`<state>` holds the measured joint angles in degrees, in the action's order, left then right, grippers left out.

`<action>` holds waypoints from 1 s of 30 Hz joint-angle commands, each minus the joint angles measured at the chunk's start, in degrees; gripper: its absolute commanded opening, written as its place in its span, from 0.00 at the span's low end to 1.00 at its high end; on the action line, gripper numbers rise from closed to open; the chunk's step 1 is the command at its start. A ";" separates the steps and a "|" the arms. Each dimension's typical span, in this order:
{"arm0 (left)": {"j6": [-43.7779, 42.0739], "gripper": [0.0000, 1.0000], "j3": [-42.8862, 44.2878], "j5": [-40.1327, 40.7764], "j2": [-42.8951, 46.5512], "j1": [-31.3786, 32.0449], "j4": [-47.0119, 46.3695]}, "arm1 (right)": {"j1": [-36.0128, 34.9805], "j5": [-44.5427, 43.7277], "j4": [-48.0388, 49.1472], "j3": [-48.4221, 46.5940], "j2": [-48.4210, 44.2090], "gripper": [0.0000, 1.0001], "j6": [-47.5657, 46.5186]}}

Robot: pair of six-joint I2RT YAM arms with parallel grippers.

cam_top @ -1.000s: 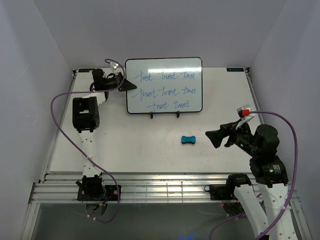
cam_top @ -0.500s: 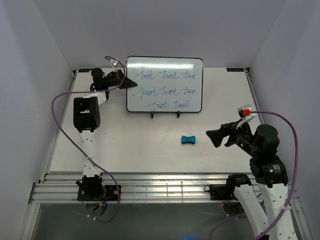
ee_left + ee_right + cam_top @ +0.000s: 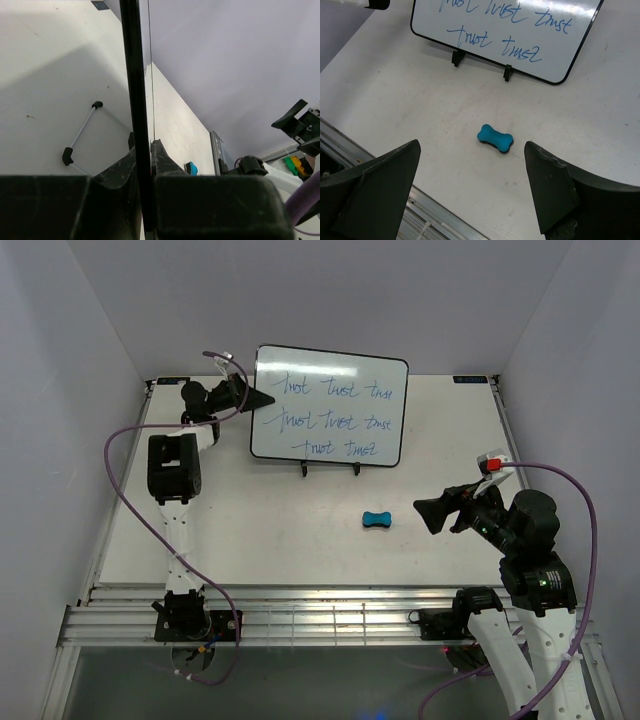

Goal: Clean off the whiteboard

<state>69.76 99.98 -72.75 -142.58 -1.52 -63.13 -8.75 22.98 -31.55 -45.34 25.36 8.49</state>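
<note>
Pale walls enclosed a white counter [image 3: 280,535]. At its far side stood the blue-scrawled whiteboard [image 3: 330,405], its left edge pinched by the left fingers [image 3: 255,401]; the right fingers [image 3: 380,185] gaped wide near a blue eraser [image 3: 376,519].

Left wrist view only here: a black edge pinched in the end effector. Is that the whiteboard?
Observer: Yes, the left end effector is shut on the left rim of the whiteboard.
Operator: Wiped yet?
Observer: No, three rows of blue writing cover it.
Operator: Right arm?
Observer: The right end effector is open, clear of the blue eraser lying on the table.
</note>
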 commanded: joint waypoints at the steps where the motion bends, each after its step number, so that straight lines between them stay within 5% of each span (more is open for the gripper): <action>1: -0.86 0.00 1.44 6.74 8.29 0.46 -0.24 | -0.30 -0.48 1.58 -1.59 -0.67 0.90 -0.23; 21: 6.35 0.00 15.33 16.94 12.14 8.81 8.99 | -0.30 -2.50 0.79 -0.80 -0.93 0.90 -0.49; 26: 1.91 0.00 5.34 18.16 22.76 8.99 12.85 | -0.39 -7.60 -0.09 -2.12 -0.84 0.90 1.35; 30: -2.61 0.00 -12.39 22.03 38.03 8.90 16.46 | -0.30 -8.21 -0.97 -4.13 -0.49 0.90 1.44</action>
<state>67.81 94.39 -58.46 -122.72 7.90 -44.12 -8.75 16.84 -32.67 -45.84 25.06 9.06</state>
